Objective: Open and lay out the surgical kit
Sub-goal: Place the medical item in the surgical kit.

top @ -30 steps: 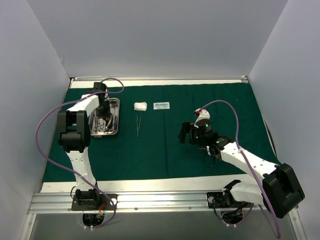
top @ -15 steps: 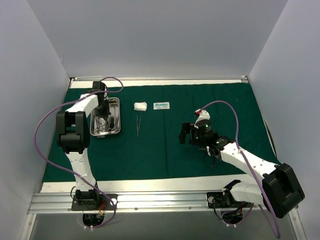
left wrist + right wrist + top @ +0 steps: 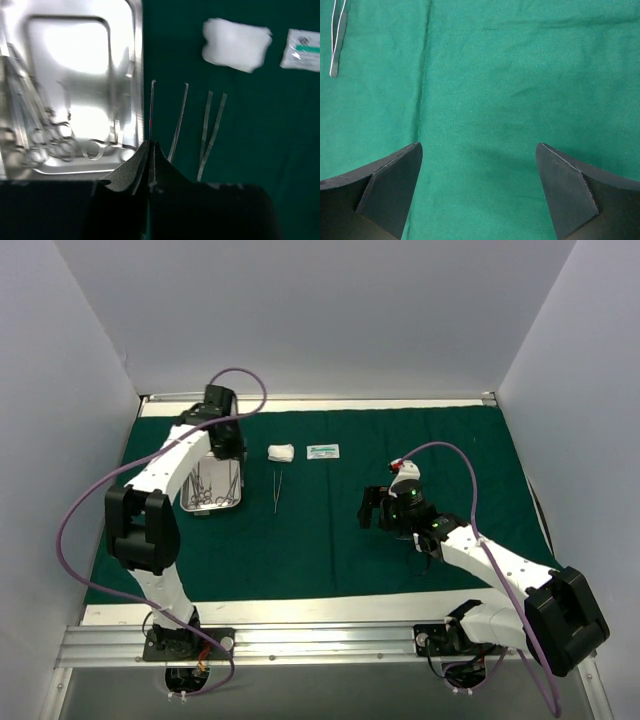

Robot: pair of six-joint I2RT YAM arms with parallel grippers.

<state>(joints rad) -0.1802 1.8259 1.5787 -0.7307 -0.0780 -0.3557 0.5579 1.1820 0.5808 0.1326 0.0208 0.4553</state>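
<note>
The surgical kit lies spread on its dark green cloth point(image 3: 330, 540). A shiny steel tray point(image 3: 228, 502) at the left holds several ring-handled forceps point(image 3: 50, 145). My left gripper point(image 3: 224, 445) hangs above the tray's right rim, shut point(image 3: 150, 145) on thin silver tweezers point(image 3: 152, 110) whose two prongs point away from the jaws. A second pair of tweezers point(image 3: 277, 490) lies on the cloth beside the tray. The white gauze wad point(image 3: 281, 452) and small white packet point(image 3: 323, 451) lie further back. My right gripper point(image 3: 375, 505) hovers open point(image 3: 480, 185) over bare cloth, nothing between its fingers.
White walls close in the back and both sides. The cloth ends at a metal rail point(image 3: 320, 640) along the near edge, where both arm bases sit. A purple cable point(image 3: 85, 510) loops out from the left arm.
My left gripper closed inside the tray, then rose and shifted back and right with the tweezers. The right arm has not moved.
</note>
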